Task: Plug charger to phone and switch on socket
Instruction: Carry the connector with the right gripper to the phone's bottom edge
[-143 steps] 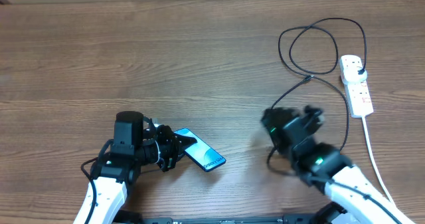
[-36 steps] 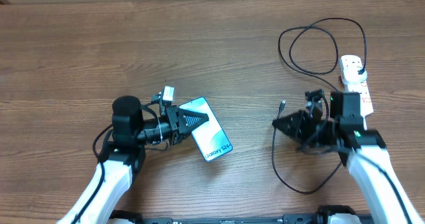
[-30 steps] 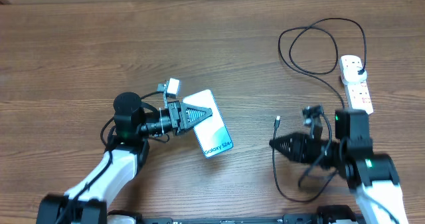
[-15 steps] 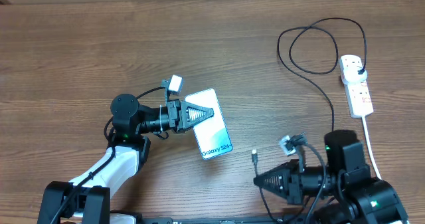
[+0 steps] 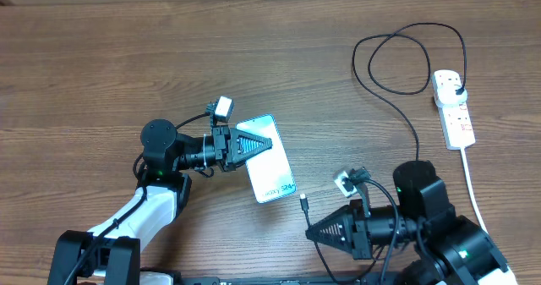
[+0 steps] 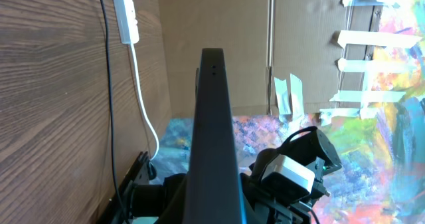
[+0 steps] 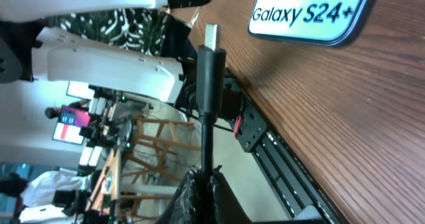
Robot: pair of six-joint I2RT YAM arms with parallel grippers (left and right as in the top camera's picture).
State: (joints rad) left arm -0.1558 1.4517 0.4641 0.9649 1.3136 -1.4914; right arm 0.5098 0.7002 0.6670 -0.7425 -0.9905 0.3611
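Left claw (image 5: 269,141) is clamped tight on the phone (image 5: 272,171). It has the end away from the lettering, and the screen faces up with "Galaxy S24+" readable at the free end. From the left wrist camera the phone is seen edge-on, a thin dark slab rising straight out from between the fingers. The free end is held well clear of the worktop (image 5: 169,65).

Over on the phone's right, the right claw (image 5: 309,229) is pinched shut on the charger (image 7: 208,71), gripping the thin black cable a little way behind the head. The connector tip (image 5: 303,205) sticks out past the fingertips. It is just beside the lettered end of the phone, close but clearly apart, with bare wood between them. The right wrist camera shows the metal end standing up in line with the cable, and the "Galaxy S24+" corner sits up and to its right.

Following the cable away from the phone, it runs off to the right and makes a big loose loop on the wood. It ends at the black plug (image 5: 456,89), which is seated in the socket (image 5: 453,107). That socket lies well away from the phone, far right and further back. Its thick white cord (image 5: 473,183) trails toward the near edge.
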